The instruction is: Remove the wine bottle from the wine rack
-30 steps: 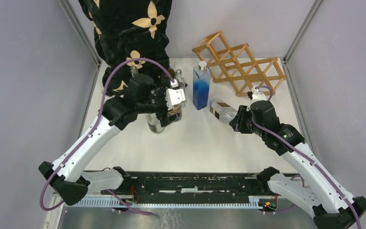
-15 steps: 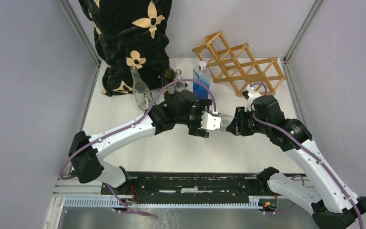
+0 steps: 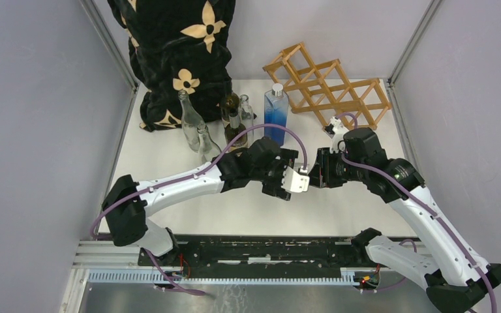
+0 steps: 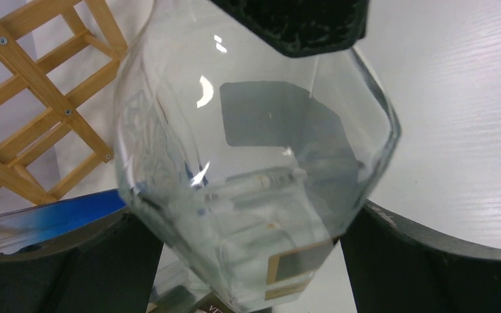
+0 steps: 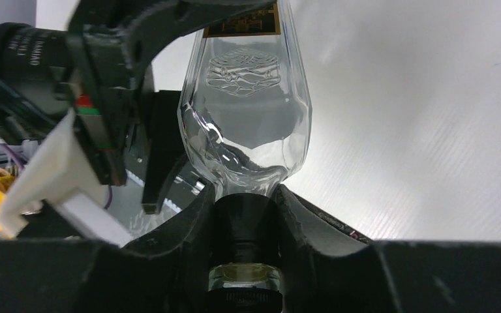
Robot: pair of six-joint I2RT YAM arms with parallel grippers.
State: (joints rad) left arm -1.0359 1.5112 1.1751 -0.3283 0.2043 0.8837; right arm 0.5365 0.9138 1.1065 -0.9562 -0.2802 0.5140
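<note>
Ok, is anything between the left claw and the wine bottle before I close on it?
Nothing visible. The open left claw straddles the wine bottle's clear body, one side of the claw on each flank, with no other object in the gap. The right claw is shut on the bottle's neck.

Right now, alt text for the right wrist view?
The right fingers clamp the neck of a clear glass bottle, white table behind. The left fingers, open, straddle the bottle's body at upper left.
</note>
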